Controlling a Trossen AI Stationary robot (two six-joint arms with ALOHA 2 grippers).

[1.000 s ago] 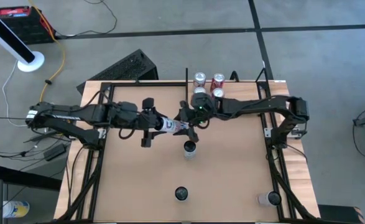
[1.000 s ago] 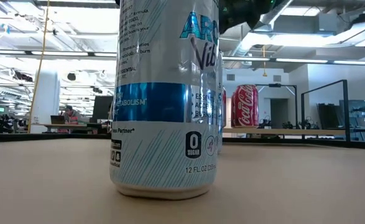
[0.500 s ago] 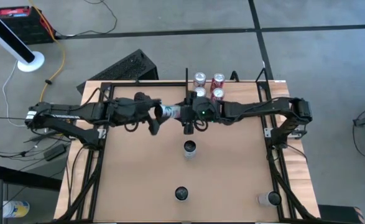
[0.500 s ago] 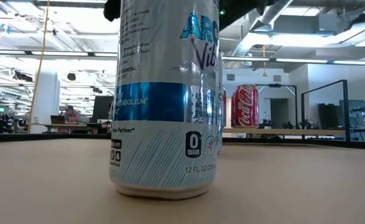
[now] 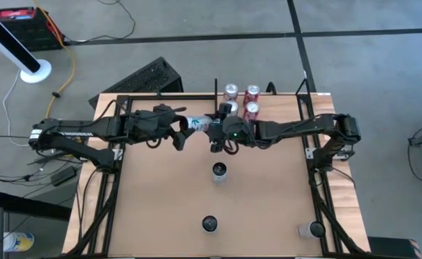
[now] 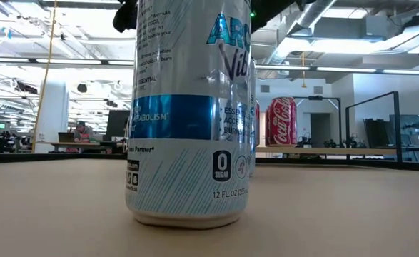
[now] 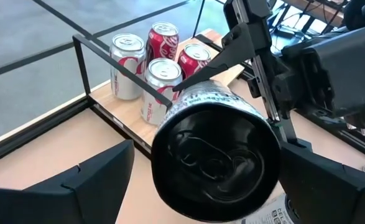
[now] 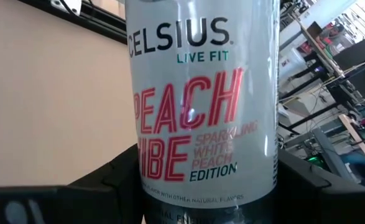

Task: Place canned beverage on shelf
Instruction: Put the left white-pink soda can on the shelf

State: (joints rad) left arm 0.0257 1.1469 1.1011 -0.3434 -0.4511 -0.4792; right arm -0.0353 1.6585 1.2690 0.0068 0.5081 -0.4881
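A white Celsius can [image 5: 197, 125] lies level in the air between my two grippers, over the far middle of the table. Its black top end [image 7: 216, 158] faces my left arm. My right gripper [image 5: 216, 134] is shut on it; it also shows in the right wrist view [image 8: 207, 186]. My left gripper [image 5: 177, 132] is open, its fingers [image 7: 89, 186] on either side of the can's top end, with a gap showing at one side. The wooden shelf [image 7: 129, 121] stands at the table's far edge, and several cans [image 5: 241, 100] stand upright on it. My right gripper pinches the can's side wall [image 8: 142, 168] between its two fingers, below the printed name. The fingers come level from the table's right and lie across the can. The can is lifted clear of the table and lies about level.
Two cans stand upright on the table's middle [image 5: 219, 171] and near middle [image 5: 209, 224], and another near the right front corner [image 5: 313, 229]. The nearest fills the low view [image 6: 189, 114]. Black frame rails [image 5: 117, 180] run along both table sides.
Both grippers have moved with the can toward the table's far edge and the shelf. The can has stayed level and clear of the table between them. My left gripper has turned about its wrist.
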